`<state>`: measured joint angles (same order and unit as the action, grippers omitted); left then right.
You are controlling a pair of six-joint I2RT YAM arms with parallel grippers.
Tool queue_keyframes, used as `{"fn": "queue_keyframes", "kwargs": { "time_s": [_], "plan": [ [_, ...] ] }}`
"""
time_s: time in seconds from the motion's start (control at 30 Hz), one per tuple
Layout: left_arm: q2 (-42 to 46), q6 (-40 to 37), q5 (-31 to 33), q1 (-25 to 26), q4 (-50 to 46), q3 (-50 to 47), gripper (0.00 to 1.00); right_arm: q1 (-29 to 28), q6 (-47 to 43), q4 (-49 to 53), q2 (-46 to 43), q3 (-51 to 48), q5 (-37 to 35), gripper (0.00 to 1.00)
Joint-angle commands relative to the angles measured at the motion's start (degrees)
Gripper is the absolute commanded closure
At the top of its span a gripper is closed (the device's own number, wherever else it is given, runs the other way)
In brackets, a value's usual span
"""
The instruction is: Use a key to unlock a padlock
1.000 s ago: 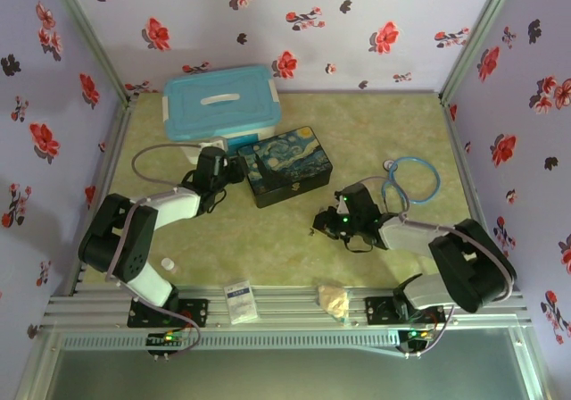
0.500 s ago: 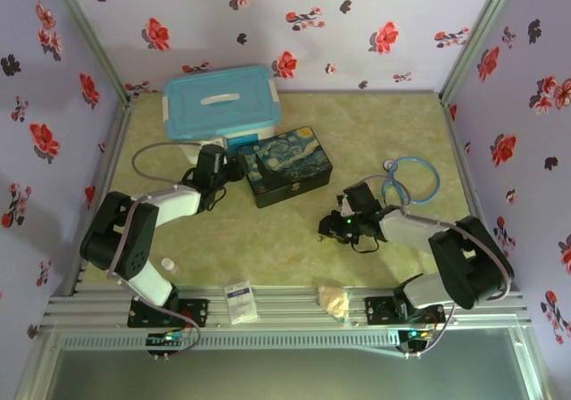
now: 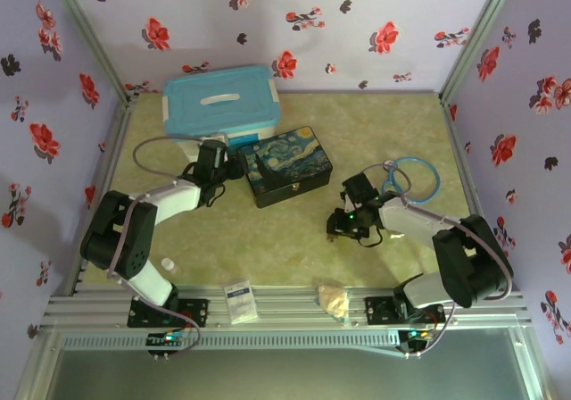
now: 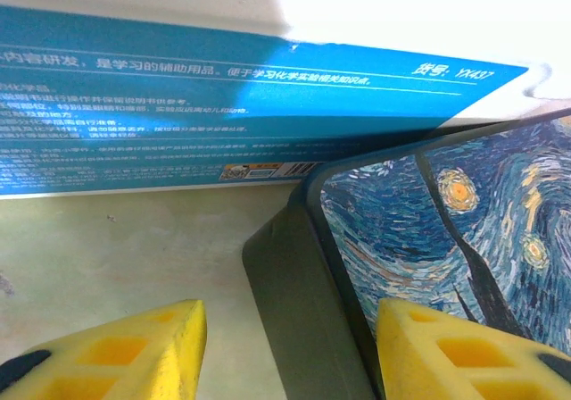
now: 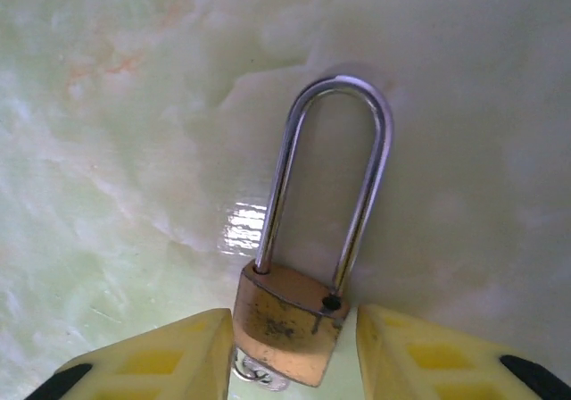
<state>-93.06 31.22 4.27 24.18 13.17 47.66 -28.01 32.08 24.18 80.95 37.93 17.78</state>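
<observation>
The brass padlock (image 5: 287,327) lies flat on the pale table, its long silvery shackle (image 5: 337,163) pointing away from the wrist camera. One shackle leg ends beside an open dark hole in the body. My right gripper (image 5: 294,355) (image 3: 335,228) is open, one yellow finger (image 5: 169,360) on each side of the padlock body, with a narrow gap on the right. A small silvery metal piece (image 5: 257,373) pokes out below the body; I cannot tell if it is the key. My left gripper (image 4: 290,355) (image 3: 228,170) is open astride the back left corner of the starry painted box (image 4: 428,230) (image 3: 287,166).
A white box with a blue lid (image 3: 221,105) (image 4: 223,105) stands at the back left, close behind the painted box. A blue hoop with a cord (image 3: 412,179) lies at the right. A small white cylinder (image 3: 167,264), a white packet (image 3: 239,300) and a beige lump (image 3: 335,300) lie near the front rail.
My right gripper's jaws have parted from nearly shut and the gripper has shifted a little to the right. The left gripper has stayed almost still.
</observation>
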Motion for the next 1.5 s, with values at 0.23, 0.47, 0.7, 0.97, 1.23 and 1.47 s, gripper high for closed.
{"fn": "queue_keyframes", "kwargs": {
  "time_s": [0.23, 0.47, 0.7, 0.97, 1.23, 1.47],
  "plan": [
    [2.9, -3.0, 1.6, -0.8, -14.0, -0.7, 0.47, 0.8, -4.1, 9.6, -3.3, 5.8, -11.0, 0.61],
    [15.0, -1.1, -1.4, -0.8, -16.6, -0.1, 0.3, 3.1, -5.8, 10.8, -9.6, 11.1, -21.5, 0.35],
    [34.1, -9.7, 6.6, -1.9, -24.0, -4.9, 0.0, 10.6, -12.0, -0.9, -17.5, 8.0, -35.4, 0.01],
    [44.0, -28.9, 24.2, -6.0, -4.2, -23.4, 0.0, 20.7, -23.4, -36.4, -19.3, -11.4, -38.8, 0.01],
    [24.2, -26.3, 13.1, -20.0, 22.4, -29.7, 0.0, 24.1, -26.6, -68.9, -7.4, -20.9, -35.5, 0.01],
    [14.6, -26.7, 5.6, -24.9, 32.6, -27.5, 0.0, 25.2, -26.9, -84.6, 6.1, -22.0, -34.0, 0.01]
  ]
}}
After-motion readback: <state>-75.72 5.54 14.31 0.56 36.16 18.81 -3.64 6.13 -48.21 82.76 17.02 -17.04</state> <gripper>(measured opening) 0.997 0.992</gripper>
